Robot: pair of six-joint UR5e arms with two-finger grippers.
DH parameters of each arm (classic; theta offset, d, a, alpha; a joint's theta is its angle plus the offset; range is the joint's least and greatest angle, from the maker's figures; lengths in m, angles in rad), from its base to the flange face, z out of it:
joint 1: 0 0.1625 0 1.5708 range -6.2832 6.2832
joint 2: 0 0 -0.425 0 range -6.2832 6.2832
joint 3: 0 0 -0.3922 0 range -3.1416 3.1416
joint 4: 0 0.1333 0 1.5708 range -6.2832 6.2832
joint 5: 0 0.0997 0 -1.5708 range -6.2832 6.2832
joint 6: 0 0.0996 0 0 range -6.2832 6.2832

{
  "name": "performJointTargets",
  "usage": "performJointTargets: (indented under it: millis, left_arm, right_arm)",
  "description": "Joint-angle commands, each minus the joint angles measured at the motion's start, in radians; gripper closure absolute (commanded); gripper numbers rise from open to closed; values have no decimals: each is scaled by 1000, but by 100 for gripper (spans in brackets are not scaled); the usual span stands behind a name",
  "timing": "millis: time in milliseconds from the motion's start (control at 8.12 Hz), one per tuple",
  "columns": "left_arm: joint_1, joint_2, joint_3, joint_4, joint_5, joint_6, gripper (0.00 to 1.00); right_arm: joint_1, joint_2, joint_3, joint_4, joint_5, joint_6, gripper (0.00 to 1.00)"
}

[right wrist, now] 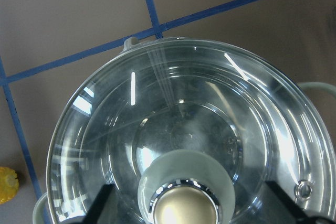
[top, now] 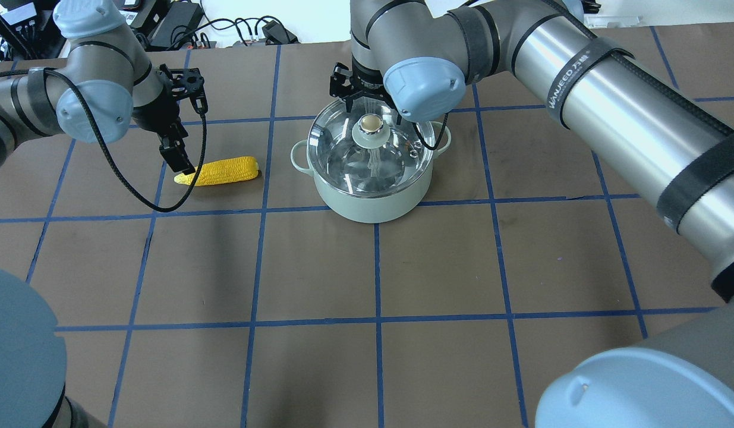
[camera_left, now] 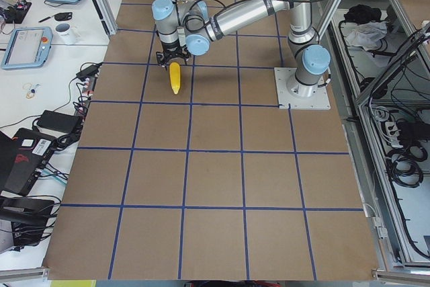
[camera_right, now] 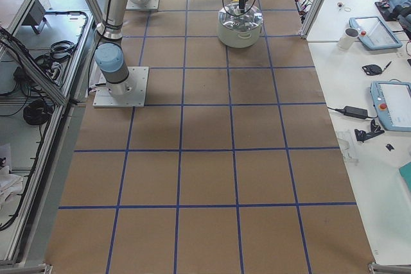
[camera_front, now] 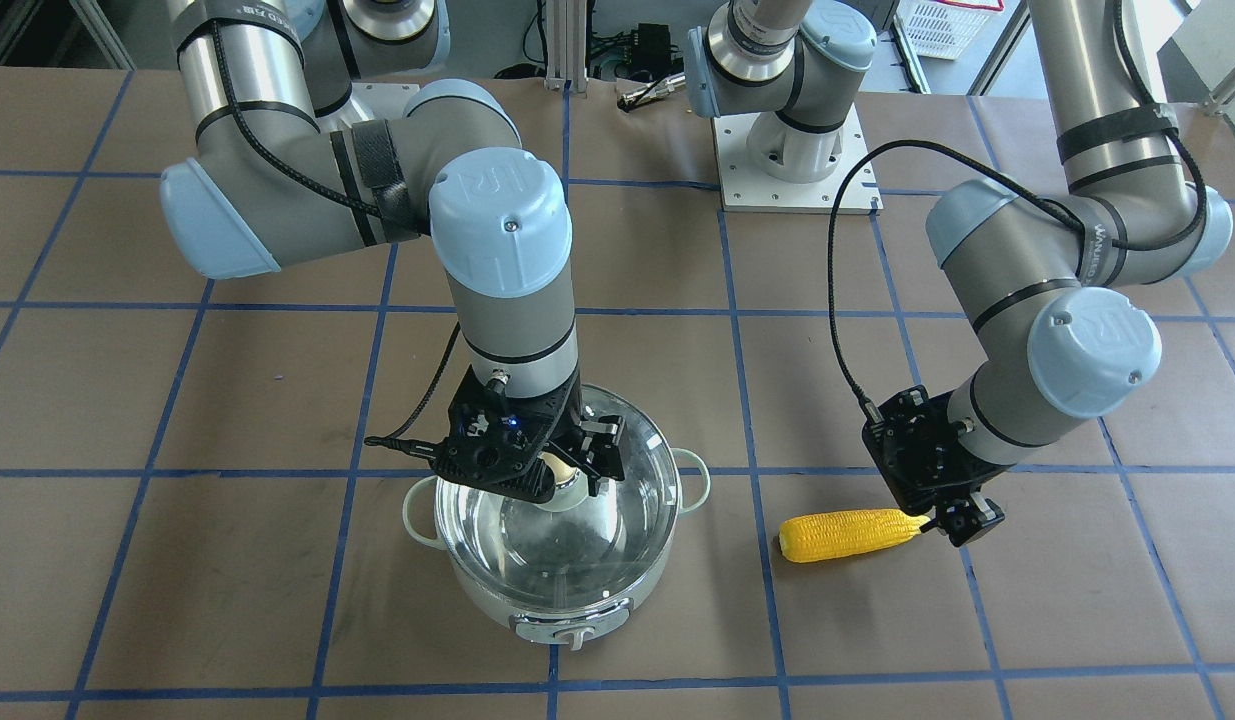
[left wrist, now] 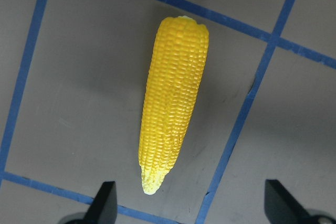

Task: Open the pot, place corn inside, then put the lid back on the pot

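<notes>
The pale mint-green pot (top: pixel 372 205) stands on the table with the glass lid (top: pixel 343 160) seated on it. My right gripper (camera_front: pixel 577 465) is open over the lid, and its fingers straddle the brass-capped knob (right wrist: pixel 184 208) without gripping it. The yellow corn (top: pixel 221 171) lies flat on the table beside the pot, on my left. My left gripper (left wrist: pixel 192 205) is open and empty, just above the corn's (left wrist: pixel 173 114) pointed end. In the front-facing view it (camera_front: pixel 952 520) sits at the corn's (camera_front: pixel 847 533) tip.
The table is brown with a grid of blue tape lines. The left arm's base plate (camera_front: pixel 792 160) is bolted at the back of the table. Side benches hold tablets and a white mug (camera_left: pixel 65 30). Cables lie along the far edge (top: pixel 236 30).
</notes>
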Motion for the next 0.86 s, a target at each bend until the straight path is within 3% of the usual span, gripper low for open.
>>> performJointTargets:
  millis: [0, 246, 493, 739]
  left_arm:
    - [0, -50, 0, 33, -23, 21, 0]
    - [0, -105, -5, 83, -84, 29, 0]
    - [0, -126, -15, 101, -102, 47, 0]
    - [0, -145, -24, 129, -105, 53, 0]
  right_arm:
    - [5, 18, 16, -6, 0, -16, 5]
    - [5, 18, 19, -3, 0, -27, 22]
    - [5, 16, 18, 2, 2, -68, 48]
    - [5, 13, 18, 6, 6, -71, 67]
